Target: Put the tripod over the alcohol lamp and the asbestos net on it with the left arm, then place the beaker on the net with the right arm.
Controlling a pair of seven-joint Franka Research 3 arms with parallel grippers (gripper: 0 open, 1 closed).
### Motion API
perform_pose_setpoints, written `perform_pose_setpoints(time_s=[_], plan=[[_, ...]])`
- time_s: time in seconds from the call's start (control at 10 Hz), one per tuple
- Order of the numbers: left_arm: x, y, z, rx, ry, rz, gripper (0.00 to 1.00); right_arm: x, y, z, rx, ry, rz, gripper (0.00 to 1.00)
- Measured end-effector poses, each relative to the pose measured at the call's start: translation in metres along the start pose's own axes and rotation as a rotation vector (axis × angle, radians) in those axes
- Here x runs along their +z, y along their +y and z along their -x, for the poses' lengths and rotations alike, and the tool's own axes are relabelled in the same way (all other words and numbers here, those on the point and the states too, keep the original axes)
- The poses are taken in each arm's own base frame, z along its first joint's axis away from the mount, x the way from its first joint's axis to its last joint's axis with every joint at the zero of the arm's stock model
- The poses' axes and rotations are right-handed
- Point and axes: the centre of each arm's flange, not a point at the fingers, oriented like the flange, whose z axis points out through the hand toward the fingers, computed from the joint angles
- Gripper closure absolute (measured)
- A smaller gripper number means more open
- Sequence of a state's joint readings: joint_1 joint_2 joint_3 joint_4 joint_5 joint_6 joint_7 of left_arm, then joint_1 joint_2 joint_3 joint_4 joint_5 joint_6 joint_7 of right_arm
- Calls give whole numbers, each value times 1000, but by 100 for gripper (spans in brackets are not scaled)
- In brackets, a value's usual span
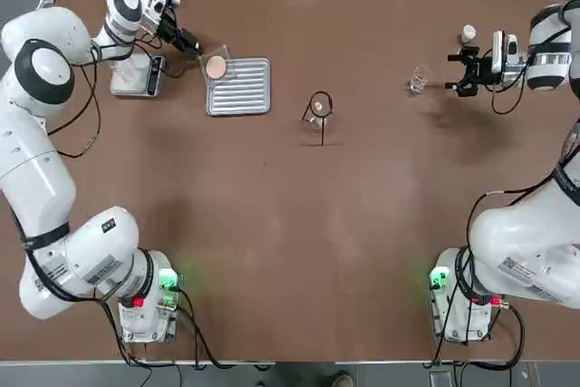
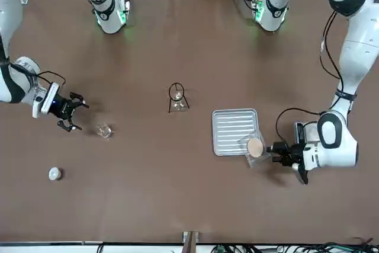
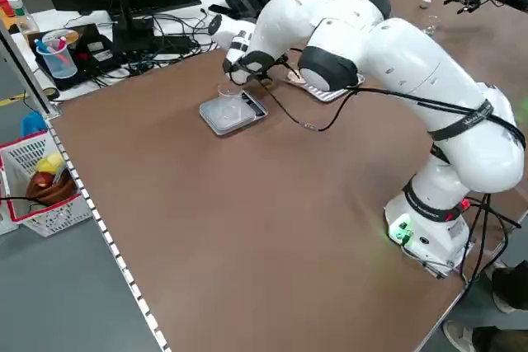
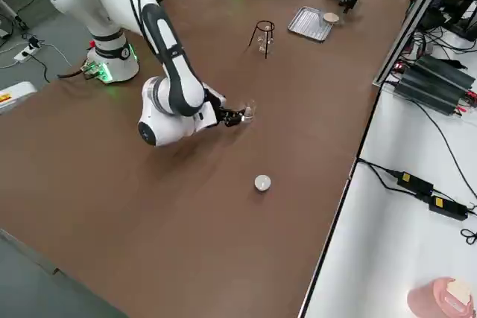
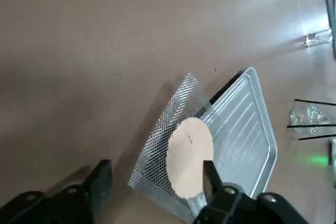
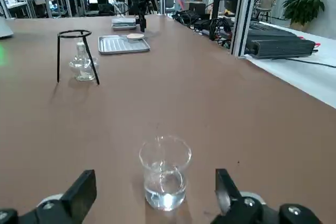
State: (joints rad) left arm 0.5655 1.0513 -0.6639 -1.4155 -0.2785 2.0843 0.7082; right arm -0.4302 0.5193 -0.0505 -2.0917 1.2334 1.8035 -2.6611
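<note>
Going left to right across the top view: in the upper left, the net [image 1: 216,67] is being approached by the left gripper [image 1: 193,44]. The net is being propped on the upper-left corner of the tray [image 1: 245,92], half on and half off, so it's tilted. In the wrist view the fingers are seen spread wide on either side of the net's near edge [image 5: 178,145], nothing pinched yet. A thin mesh edge is a dodgy thing to grab: if the jaws get closed too high, only air is going to be caught, and if it's nudged first, the net is probably getting slid onto the tray or flat on the table [image 1: 272,224].

In the middle, the tripod [image 1: 320,106] is already being stood over the lamp [image 1: 318,109], so that step looks done. The ring is small though, and an off-centre net could easily be tipped off, or the tripod knocked into the lamp.

At the upper right, the beaker [image 1: 418,80] is being faced by the right gripper [image 1: 459,73], fingers spread, not touching. There seems to be liquid in it, so a bumped or tilted grab risks a spill. A small white lamp cap is sitting just beyond and could get clipped.
</note>
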Motion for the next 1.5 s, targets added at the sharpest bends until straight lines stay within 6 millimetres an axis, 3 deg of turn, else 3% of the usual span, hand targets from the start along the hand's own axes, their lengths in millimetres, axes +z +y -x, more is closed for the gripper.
perform_pose_setpoints(time_s=[0.3, 0.5, 1.3, 1.5], plan=[[7, -3, 2, -16, 10, 22, 33, 7, -2, 21, 9, -18, -4, 0], [8, -3, 2, -16, 8, 23, 33, 14, 1, 32, 16, -16, -11, 0], [14, 2, 5, 10, -27, 52, 40, 41, 16, 33, 7, -7, -7, 0], [15, 2, 6, 11, -35, 59, 48, 44, 17, 35, 15, 1, 5, 0]])
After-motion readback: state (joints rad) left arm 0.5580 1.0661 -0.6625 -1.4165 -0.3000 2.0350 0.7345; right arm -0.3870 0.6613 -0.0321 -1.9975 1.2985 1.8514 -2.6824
